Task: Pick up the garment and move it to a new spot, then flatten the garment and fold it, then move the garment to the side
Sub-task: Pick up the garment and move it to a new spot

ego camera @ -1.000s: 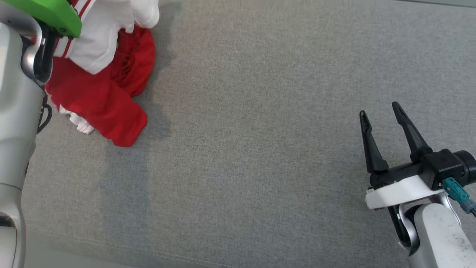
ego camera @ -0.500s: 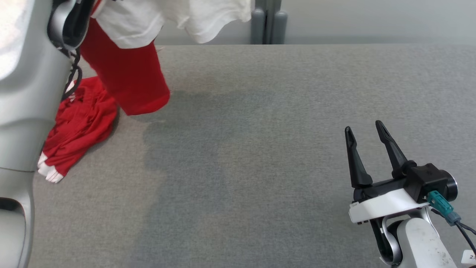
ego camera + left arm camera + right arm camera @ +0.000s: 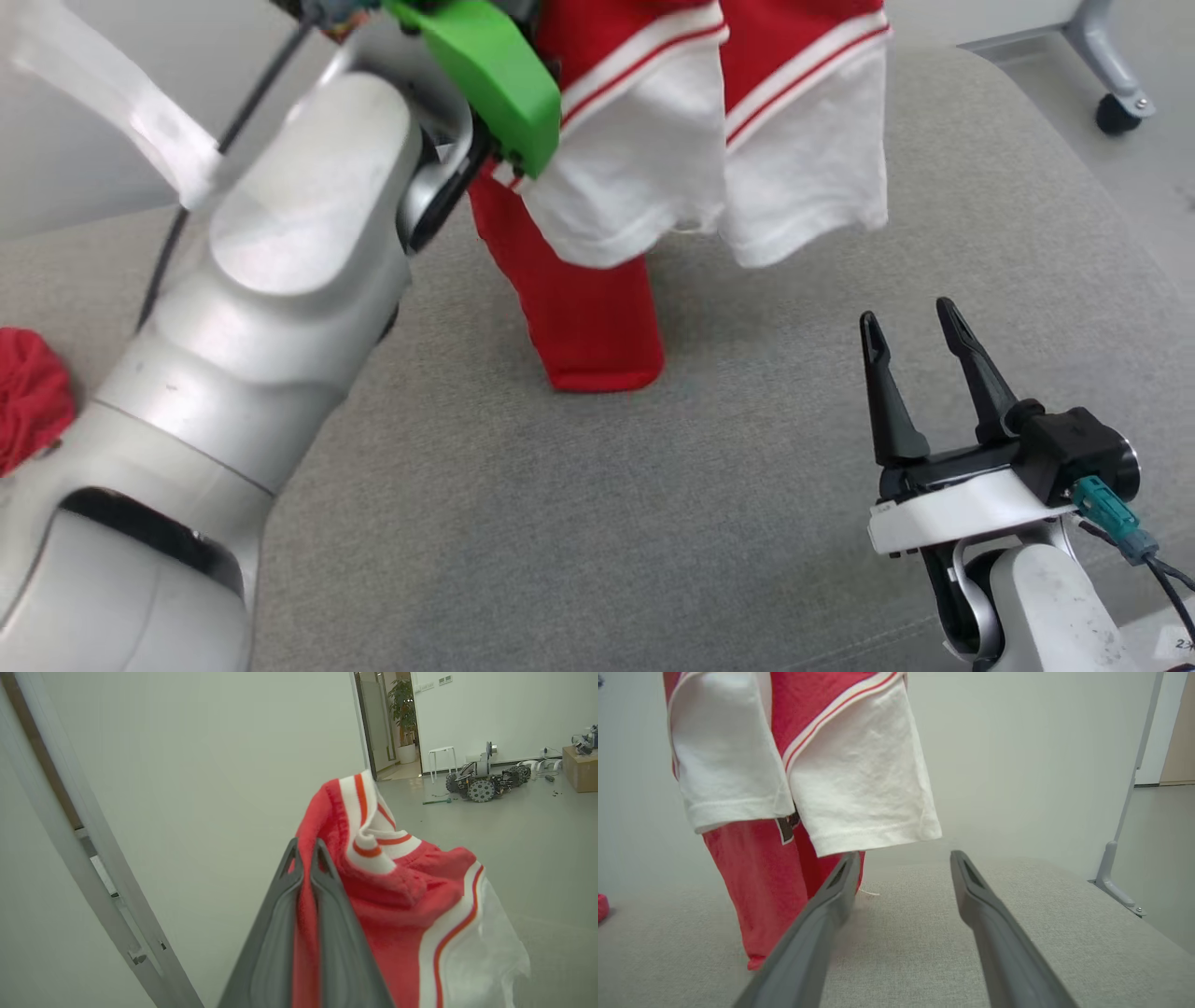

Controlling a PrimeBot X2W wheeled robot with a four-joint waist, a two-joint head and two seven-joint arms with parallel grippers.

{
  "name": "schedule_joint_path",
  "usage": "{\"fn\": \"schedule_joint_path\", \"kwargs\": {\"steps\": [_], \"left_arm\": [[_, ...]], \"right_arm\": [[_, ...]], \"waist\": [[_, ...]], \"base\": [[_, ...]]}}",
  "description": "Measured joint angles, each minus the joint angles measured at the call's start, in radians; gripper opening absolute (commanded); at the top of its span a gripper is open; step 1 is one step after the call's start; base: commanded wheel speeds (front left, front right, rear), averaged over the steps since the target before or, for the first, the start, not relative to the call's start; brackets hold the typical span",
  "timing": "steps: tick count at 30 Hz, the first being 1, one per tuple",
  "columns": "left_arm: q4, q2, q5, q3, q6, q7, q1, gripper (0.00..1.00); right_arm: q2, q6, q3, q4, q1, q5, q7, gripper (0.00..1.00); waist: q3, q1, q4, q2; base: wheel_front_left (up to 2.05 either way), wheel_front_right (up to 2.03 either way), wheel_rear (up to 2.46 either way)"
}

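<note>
First, note the grey fabric table, the pale wall and the grey floor. Your left fingers are clamped on the garment, which hangs over the table; your right fingers stand apart, empty.

Red garment with white striped-seam sleeves, aloft and vertical, sleeves side by side.
</note>
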Motion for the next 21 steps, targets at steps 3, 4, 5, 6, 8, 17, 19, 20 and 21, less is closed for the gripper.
{"fn": "schedule_joint_path", "kwargs": {"steps": [3, 4, 5, 6, 8, 17, 19, 20, 21], "left_arm": [[0.051, -0.026, 0.002, -0.027, 0.000, -0.025, 0.084, 0.00], [0.065, -0.035, 0.004, -0.037, 0.000, -0.033, 0.108, 0.00], [0.076, -0.041, 0.006, -0.042, 0.000, -0.040, 0.129, 0.00], [0.094, -0.046, 0.006, -0.042, 0.000, -0.044, 0.160, 0.00], [0.125, -0.053, 0.008, -0.047, 0.000, -0.050, 0.218, 0.00], [0.106, -0.066, 0.107, 0.013, 0.015, -0.054, 0.378, 1.00], [0.060, -0.067, 0.142, 0.040, 0.027, -0.054, 0.402, 1.00], [0.035, -0.067, 0.162, 0.058, 0.034, -0.054, 0.420, 1.00], [0.011, -0.067, 0.175, 0.075, 0.037, -0.054, 0.445, 1.00]], "right_arm": [[0.000, 0.000, -0.003, -0.009, -0.003, 0.013, 0.000, 1.00], [0.000, 0.000, -0.001, -0.010, -0.006, 0.015, 0.000, 1.00], [0.000, 0.000, 0.001, -0.012, -0.010, 0.015, 0.000, 1.00], [0.000, 0.000, 0.002, -0.015, -0.018, 0.017, 0.000, 1.00], [0.000, 0.000, 0.003, -0.017, -0.027, 0.021, 0.000, 1.00], [0.001, 0.000, 0.019, -0.012, -0.039, 0.013, 0.000, 1.00], [0.002, 0.000, 0.018, -0.007, -0.033, 0.012, 0.000, 1.00], [0.002, 0.000, 0.017, -0.006, -0.026, 0.011, 0.000, 1.00], [0.002, 0.000, 0.017, -0.001, -0.018, 0.007, 0.000, 1.00]], "waist": [[0.014, 0.0000, -0.038, 0.0000], [0.023, 0.0000, -0.046, 0.0000], [0.032, 0.0000, -0.052, 0.0000], [0.043, 0.0000, -0.059, 0.0000], [0.065, 0.0000, -0.067, 0.0000], [0.146, 0.0000, -0.050, 0.0000], [0.145, 0.0000, -0.038, 0.0000], [0.141, 0.0000, -0.032, 0.0000], [0.135, 0.0000, -0.027, 0.0000]], "base": [[0.00, 0.00, 0.00], [0.00, 0.00, 0.00], [0.00, 0.00, 0.00], [0.00, 0.00, 0.00], [0.00, 0.00, 0.00], [0.00, 0.00, 0.00], [0.00, 0.00, 0.00], [0.00, 0.00, 0.00], [0.00, 0.00, 0.00]]}}
